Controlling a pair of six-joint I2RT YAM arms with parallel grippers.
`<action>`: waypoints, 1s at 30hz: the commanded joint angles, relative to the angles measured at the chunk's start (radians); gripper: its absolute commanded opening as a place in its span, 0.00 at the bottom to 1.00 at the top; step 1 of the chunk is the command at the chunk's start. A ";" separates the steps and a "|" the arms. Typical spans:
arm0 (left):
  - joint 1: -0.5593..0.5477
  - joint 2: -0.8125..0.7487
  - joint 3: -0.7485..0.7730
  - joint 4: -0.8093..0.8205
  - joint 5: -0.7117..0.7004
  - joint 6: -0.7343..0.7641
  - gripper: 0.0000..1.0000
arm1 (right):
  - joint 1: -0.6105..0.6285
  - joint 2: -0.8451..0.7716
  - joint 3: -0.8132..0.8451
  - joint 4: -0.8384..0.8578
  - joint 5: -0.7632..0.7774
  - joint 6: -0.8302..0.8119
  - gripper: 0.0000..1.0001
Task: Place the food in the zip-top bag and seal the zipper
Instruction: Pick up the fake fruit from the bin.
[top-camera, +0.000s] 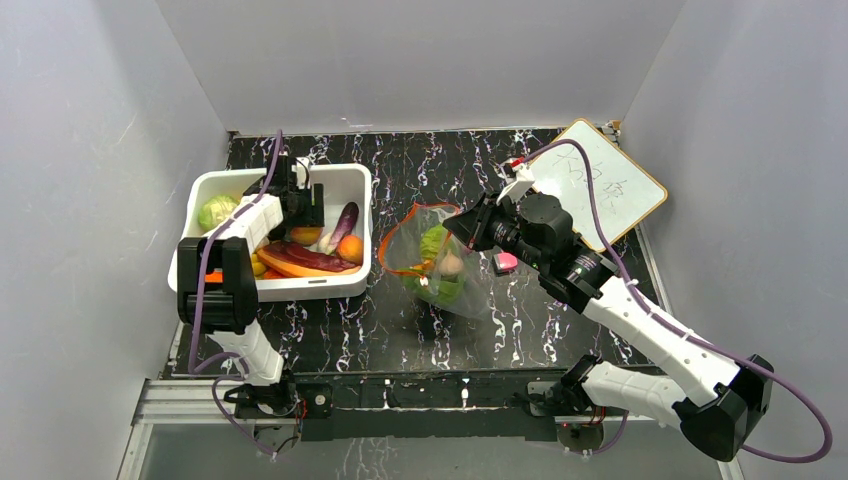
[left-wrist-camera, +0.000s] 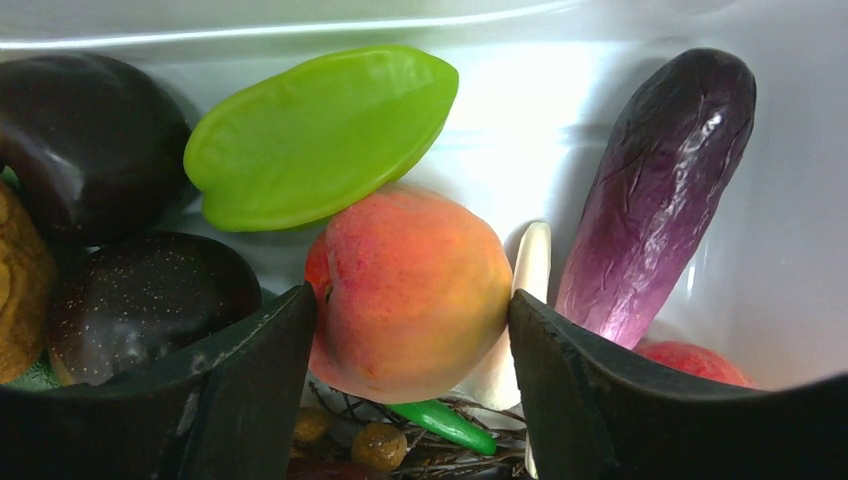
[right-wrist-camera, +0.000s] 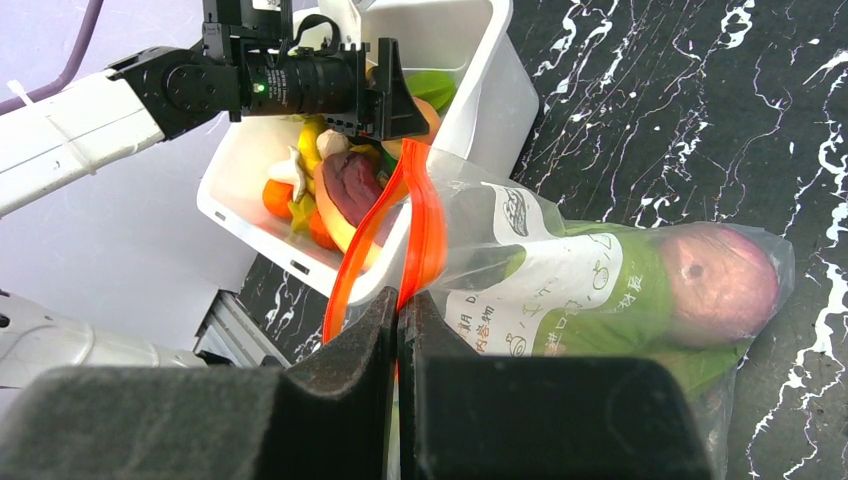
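My left hand (left-wrist-camera: 412, 300) is down in the white bin (top-camera: 345, 175) at the far left, grasping the peach (left-wrist-camera: 405, 285) between its fingers. My right hand (right-wrist-camera: 398, 310) is clenched on the red zipper (right-wrist-camera: 430, 230) of the zip-top bag (right-wrist-camera: 560, 280), which hangs just right of the bin, with greens (top-camera: 435, 245) inside.

Illegible handwriting on the whiteboard (top-camera: 625, 190); unreadable printed characters on the zip-top bag (right-wrist-camera: 600, 280)

Grey walls (top-camera: 420, 60) close in on three sides, evenly lit. Black bench (top-camera: 330, 330), white marble veining all over. Wood-framed whiteboard (top-camera: 610, 190) sits askew at the far right corner.
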 joint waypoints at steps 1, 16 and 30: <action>0.007 0.050 0.028 -0.055 0.063 0.025 0.61 | 0.006 -0.044 0.020 0.100 0.007 -0.001 0.00; 0.007 -0.020 0.037 -0.137 0.094 -0.035 0.22 | 0.004 -0.060 0.018 0.091 0.014 -0.004 0.00; 0.006 -0.176 -0.014 -0.117 0.079 -0.099 0.11 | 0.005 -0.035 0.020 0.098 0.014 0.005 0.00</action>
